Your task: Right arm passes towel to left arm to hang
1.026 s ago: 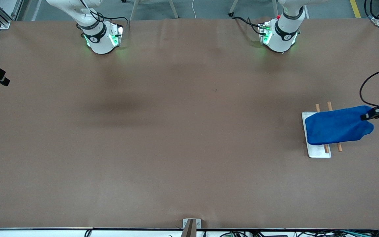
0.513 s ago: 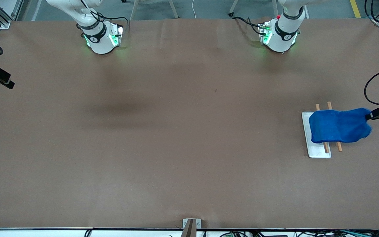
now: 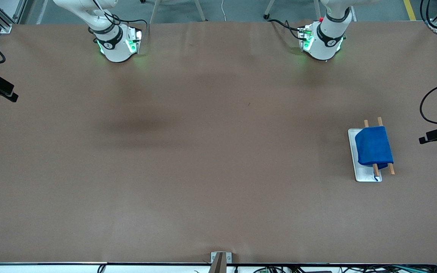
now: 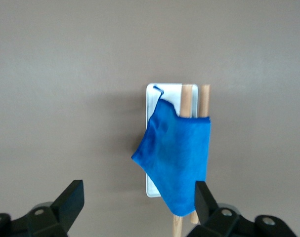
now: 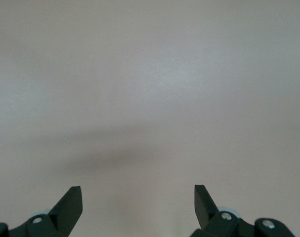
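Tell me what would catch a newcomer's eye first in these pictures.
The bright blue towel stands out against the brown table: it hangs draped over a small rack with two wooden rods on a white base plate, toward the left arm's end of the table. The left gripper hangs open over the table beside the rack, holding nothing. The right gripper is open too, over bare table at the right arm's end.

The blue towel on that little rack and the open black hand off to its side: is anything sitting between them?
No. In the front view only bare brown table lies between the towel draped over the rack and the left hand, which is open.
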Robot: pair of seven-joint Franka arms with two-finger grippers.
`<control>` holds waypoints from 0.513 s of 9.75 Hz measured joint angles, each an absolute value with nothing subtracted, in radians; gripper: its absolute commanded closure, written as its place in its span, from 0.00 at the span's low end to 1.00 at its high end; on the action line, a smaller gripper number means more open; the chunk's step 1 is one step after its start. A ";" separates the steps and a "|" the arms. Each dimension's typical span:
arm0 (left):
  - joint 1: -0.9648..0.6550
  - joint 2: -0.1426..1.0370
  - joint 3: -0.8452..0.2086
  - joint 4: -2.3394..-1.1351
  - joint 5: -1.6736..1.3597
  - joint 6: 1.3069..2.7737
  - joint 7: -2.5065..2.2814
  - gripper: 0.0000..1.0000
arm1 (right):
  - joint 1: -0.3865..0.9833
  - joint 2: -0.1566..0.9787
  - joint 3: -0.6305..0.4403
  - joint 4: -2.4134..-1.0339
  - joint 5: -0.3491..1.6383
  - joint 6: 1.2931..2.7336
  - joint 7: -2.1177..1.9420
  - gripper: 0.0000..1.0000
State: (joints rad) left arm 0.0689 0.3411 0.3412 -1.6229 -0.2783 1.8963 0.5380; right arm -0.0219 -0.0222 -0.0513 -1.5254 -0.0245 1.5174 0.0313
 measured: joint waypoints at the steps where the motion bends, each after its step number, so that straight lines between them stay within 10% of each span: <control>1: 0.068 0.315 0.303 -1.600 -0.229 1.898 0.514 0.00 | -0.023 -0.022 -0.051 -1.525 -0.025 1.517 0.031 0.00; 5: 0.056 0.151 0.079 -1.587 -0.076 1.853 0.270 0.00 | -0.039 -0.022 -0.050 -1.525 -0.024 1.517 0.030 0.00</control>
